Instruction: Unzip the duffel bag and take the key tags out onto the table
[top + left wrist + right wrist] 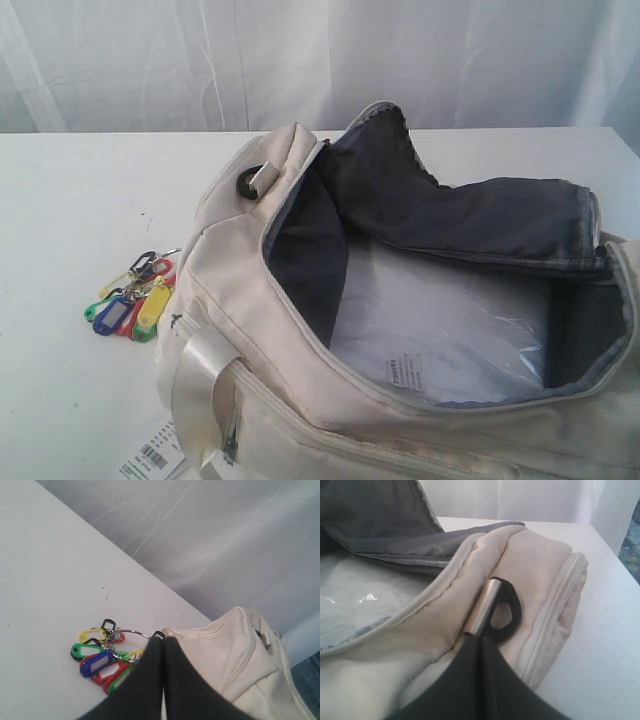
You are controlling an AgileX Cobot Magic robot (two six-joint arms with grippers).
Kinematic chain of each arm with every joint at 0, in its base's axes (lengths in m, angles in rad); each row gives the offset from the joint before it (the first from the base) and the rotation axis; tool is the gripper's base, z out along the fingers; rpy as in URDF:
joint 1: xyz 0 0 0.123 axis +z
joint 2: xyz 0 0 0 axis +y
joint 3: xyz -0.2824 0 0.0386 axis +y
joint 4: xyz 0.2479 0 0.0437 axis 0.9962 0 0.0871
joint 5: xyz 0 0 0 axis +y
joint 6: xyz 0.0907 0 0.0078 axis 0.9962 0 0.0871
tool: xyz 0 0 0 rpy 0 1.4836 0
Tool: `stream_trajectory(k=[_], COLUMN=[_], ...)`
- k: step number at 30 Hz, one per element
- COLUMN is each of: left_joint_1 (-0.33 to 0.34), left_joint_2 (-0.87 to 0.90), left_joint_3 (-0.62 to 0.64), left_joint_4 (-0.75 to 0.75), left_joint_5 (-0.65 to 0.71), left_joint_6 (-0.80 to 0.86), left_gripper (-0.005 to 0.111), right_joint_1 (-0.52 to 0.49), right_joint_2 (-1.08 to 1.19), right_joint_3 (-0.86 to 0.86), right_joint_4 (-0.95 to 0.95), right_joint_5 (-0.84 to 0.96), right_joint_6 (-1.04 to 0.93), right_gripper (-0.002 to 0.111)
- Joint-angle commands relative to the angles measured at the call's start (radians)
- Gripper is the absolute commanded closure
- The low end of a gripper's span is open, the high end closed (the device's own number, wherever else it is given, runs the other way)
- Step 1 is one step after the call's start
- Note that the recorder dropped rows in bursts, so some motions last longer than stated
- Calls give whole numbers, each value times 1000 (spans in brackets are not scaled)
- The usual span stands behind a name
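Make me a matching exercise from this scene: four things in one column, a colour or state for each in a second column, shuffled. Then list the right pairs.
Things
1. key tags
2. duffel bag
3. barcode tag
4. D-ring

Colour or state
A. cream-white, unzipped, dark lining showing
B. yellow, green, blue and red, lying on the table
C. black plastic, fixed to the bag's end
D. white paper with printed bars

Pairs: 1-B, 2-A, 3-D, 4-C

Matt cream cloth bag (300, 390), glossy satin strap (198, 395); shiny plastic tags (132, 305) on metal rings; smooth white worktop (70, 220).
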Motion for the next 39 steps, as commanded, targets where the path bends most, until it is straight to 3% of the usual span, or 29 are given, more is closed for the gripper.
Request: stream_trajectory(k=[1, 6, 30, 33, 34, 37, 39], left_joint_1=[27, 95, 95, 95, 95, 95, 95], left_joint_2=[-16, -16, -16, -16, -16, -16, -16], left_joint_3=[6, 6, 6, 6, 6, 6, 6], left_joint_4=[24, 69, 102, 293, 457, 1135, 1253], left_joint_5=[4, 19, 32, 32, 32, 34, 34], left_joint_6=[35, 35, 35, 31, 26, 30, 32], left_gripper=[107, 107, 107, 107, 107, 107, 107], right_joint_1=[-6, -6, -6, -6, -6, -6, -6], right_joint_2=[-5, -5, -5, -5, -5, -5, -5], right_joint_3=[3, 3, 3, 3, 3, 3, 3], right_joint_4=[0, 0, 0, 0, 0, 0, 0], right_joint_5=[-8, -8, -8, -8, -8, -8, -8], right_joint_6=[-11, -11, -11, -11, -11, -11, -11], right_gripper=[108, 108, 108, 108, 108, 108, 108])
